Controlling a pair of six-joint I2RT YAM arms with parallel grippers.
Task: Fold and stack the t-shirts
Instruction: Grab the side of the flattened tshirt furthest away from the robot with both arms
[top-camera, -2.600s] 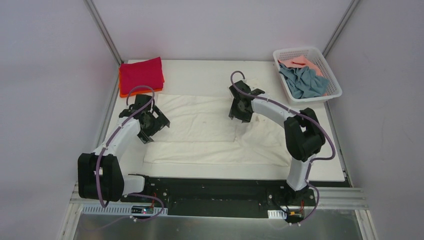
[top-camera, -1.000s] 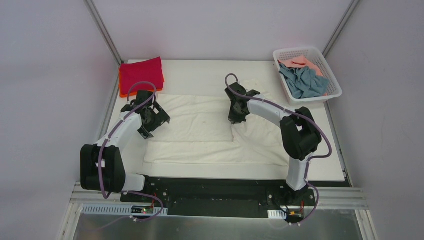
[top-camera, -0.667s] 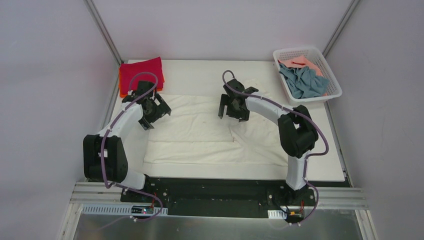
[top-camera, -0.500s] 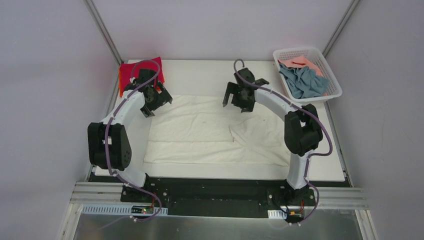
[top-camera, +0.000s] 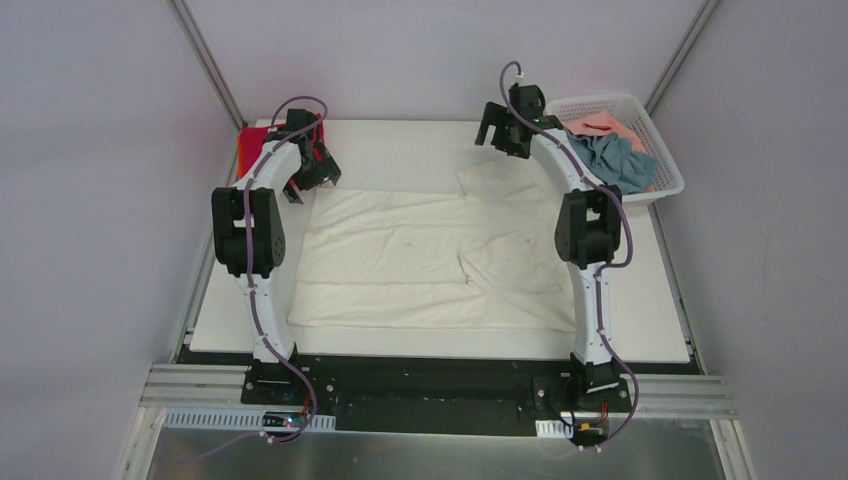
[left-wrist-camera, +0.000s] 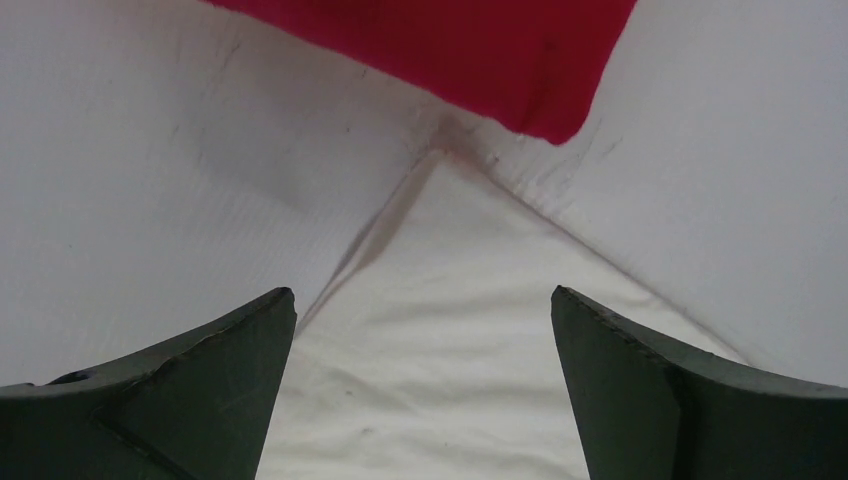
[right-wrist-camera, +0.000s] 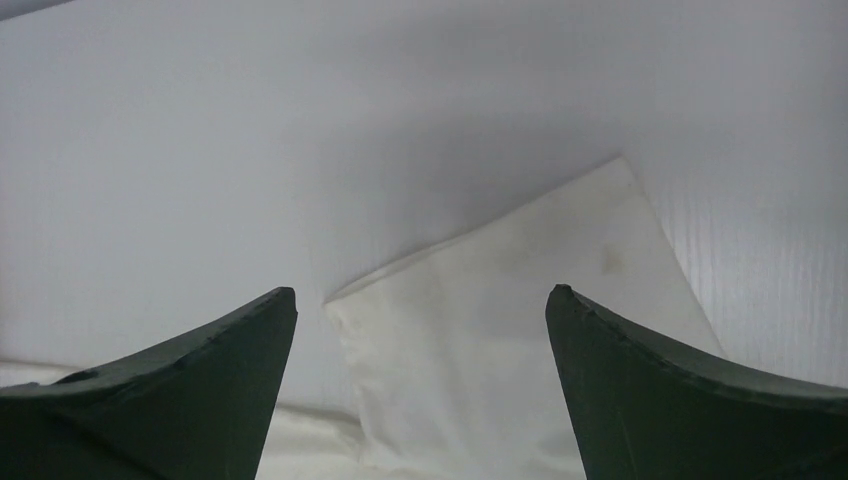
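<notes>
The large cream-white t-shirt lies spread on the table, its right part folded over, a sleeve sticking out at the back. My left gripper is open and empty above the shirt's far left corner, beside the folded crimson red shirt lying on an orange one. My right gripper is open and empty above the sleeve. Grey-blue and salmon pink shirts lie in the basket.
The white mesh basket stands at the back right corner. Grey walls and metal posts close in the table at the back and sides. The black arm mounts sit along the near edge.
Both arms have stretched away from me: the left gripper from the shirt's left middle to its far left corner, the right gripper from the shirt's middle to the back sleeve. The shirt's back edge now lies flatter.
</notes>
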